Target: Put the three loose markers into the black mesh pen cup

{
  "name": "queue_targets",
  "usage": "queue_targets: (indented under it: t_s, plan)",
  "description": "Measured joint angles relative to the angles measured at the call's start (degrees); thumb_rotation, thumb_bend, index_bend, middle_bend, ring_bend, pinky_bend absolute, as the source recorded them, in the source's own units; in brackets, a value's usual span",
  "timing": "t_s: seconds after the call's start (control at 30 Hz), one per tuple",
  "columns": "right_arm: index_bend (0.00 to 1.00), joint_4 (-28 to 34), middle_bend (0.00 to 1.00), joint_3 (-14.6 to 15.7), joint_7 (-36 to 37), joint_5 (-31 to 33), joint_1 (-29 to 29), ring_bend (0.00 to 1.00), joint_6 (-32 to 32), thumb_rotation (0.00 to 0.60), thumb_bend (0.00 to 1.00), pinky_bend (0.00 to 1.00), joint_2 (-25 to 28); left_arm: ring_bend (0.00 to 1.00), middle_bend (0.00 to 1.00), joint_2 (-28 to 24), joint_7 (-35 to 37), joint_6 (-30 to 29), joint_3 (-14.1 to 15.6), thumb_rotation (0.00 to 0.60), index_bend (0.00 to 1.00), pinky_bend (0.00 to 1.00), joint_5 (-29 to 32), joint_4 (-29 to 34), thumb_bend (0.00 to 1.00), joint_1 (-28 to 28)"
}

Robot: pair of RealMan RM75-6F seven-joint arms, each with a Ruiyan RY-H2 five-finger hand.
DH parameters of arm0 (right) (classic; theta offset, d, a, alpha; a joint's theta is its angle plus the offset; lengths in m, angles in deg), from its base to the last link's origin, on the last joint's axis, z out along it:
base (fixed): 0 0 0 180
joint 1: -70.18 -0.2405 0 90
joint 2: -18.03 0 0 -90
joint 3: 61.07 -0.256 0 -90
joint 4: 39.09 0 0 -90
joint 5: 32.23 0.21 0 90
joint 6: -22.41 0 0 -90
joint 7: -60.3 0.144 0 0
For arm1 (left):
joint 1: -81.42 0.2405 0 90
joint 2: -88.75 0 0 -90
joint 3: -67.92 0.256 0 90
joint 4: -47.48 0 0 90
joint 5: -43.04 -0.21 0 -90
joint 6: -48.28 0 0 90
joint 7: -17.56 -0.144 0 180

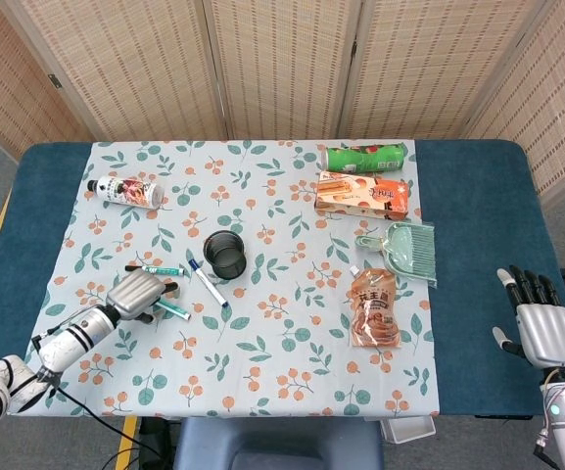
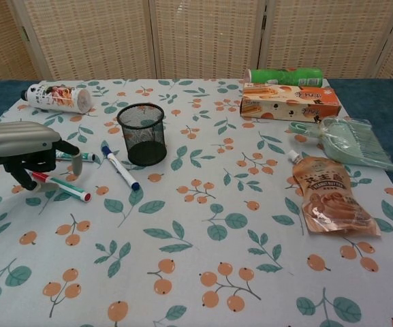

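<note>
The black mesh pen cup (image 1: 226, 253) (image 2: 145, 133) stands upright left of the table's middle. Three markers lie to its left: a green one (image 1: 157, 269) (image 2: 75, 157), a red-capped one (image 1: 171, 308) (image 2: 65, 187) and a blue one (image 1: 208, 283) (image 2: 120, 167). My left hand (image 1: 137, 294) (image 2: 21, 142) hovers palm down over the near end of the red-capped marker, fingers hanging apart, holding nothing. My right hand (image 1: 542, 329) is off the table's right edge, fingers spread and empty.
A lying bottle (image 1: 125, 191) is at the back left. At the right lie a green can (image 1: 365, 157), an orange box (image 1: 362, 194), a green dustpan with brush (image 1: 402, 249) and a sauce pouch (image 1: 373, 309).
</note>
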Motion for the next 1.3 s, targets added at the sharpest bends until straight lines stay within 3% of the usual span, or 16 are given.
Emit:
queue_targets:
  t_s: [1.3]
  plan:
    - [0.05,0.0,0.00,0.3,1.8,-0.9,0.3,0.00,-1.7,0.600,0.28,0.00,0.6,1.00,1.00,6.3,5.3,-2.5,3.8,0.600,0.55,1.00,0.7,-9.1,0.39,-0.2]
